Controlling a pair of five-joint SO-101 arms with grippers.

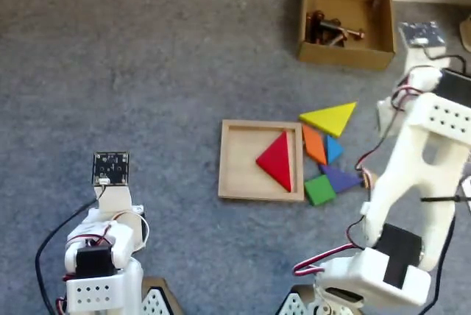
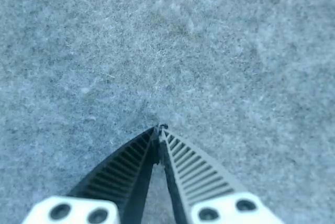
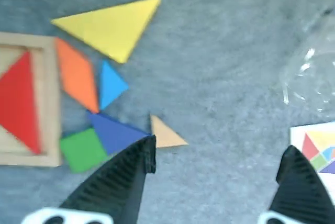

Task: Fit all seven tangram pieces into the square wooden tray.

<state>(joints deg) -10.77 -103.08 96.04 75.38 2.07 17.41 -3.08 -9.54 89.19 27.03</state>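
High view gives us the tray (image 1: 239, 164) at centre, holding only the red triangle (image 1: 277, 159). The yellow triangle (image 1: 329, 118), orange piece (image 1: 314, 143), blue triangle (image 1: 333, 149), purple triangle (image 1: 340, 177) and green square (image 1: 319, 189) crowd just right of it. Our right gripper (image 3: 220, 153) hangs spread wide, one fingertip beside the tan triangle (image 3: 166, 134). Our left gripper (image 2: 158, 128) is pressed closed over bare carpet (image 2: 157, 51), near left. We see a box (image 1: 344, 56) beyond the pieces and a card (image 3: 316, 148) right of the pieces.

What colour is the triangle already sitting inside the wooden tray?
Red. The triangle shows best in the high view.
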